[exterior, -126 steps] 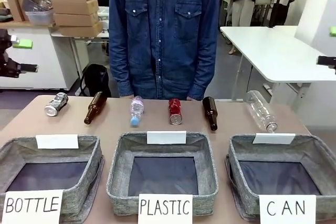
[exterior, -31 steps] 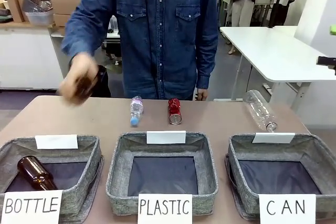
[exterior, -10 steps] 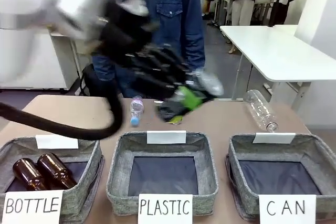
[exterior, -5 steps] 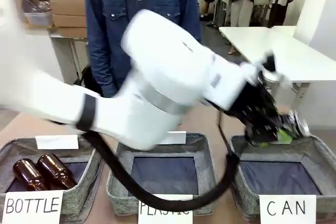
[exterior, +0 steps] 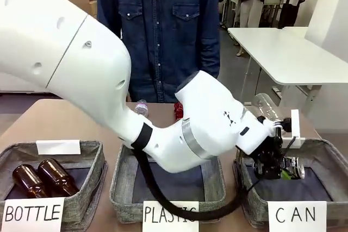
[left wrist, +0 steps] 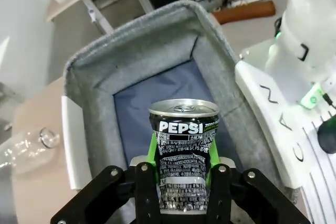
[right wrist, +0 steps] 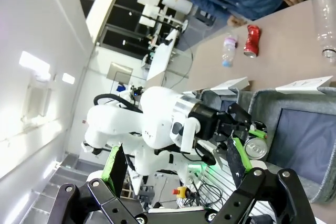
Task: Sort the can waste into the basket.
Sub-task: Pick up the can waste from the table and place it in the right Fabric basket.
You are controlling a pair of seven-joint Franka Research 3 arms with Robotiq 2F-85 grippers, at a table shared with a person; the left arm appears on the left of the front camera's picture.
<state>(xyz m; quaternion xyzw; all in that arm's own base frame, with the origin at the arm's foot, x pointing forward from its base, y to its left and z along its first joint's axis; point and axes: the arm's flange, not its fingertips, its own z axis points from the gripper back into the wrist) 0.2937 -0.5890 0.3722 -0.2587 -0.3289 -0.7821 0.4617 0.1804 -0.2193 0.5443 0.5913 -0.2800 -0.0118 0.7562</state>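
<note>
Across the middle of the tabletop (exterior: 32,123): the white left arm (exterior: 81,63), stretched from the left side to the rightmost of 3 grey fabric baskets. In the front view, blocks the far part of the PLASTIC basket (exterior: 120,180) and part of its sign. Also blocks all but a sliver of the red can (right wrist: 252,41) near the far edge.

Left end effector (exterior: 278,168): closed narrowly on the dark can (left wrist: 184,129), with 1 green pad on each side and the silver top pointing away from the wrist. Holds it over the dark bottom of the CAN basket (exterior: 328,155); contact with that bottom not discernible.

Right end effector (right wrist: 176,163): fingers spread wide, nothing gripped, well apart from the baskets.

Counts:
- Cans: 2. 1 dark, gripped; 1 red, lying on the tabletop near the small clear bottle (right wrist: 228,49).
- Clear plastic bottles: 2. The small one with a blue cap, and a large clear bottle (exterior: 267,108) lying on the tabletop just beyond the CAN basket.
- Brown glass bottles (exterior: 28,180): 2, side by side in the BOTTLE basket (exterior: 16,153).
- Front signs: 3, reading BOTTLE, PLASTIC and CAN.

Far side: 1 person (exterior: 163,25) in a denim shirt, standing behind the tabletop.
</note>
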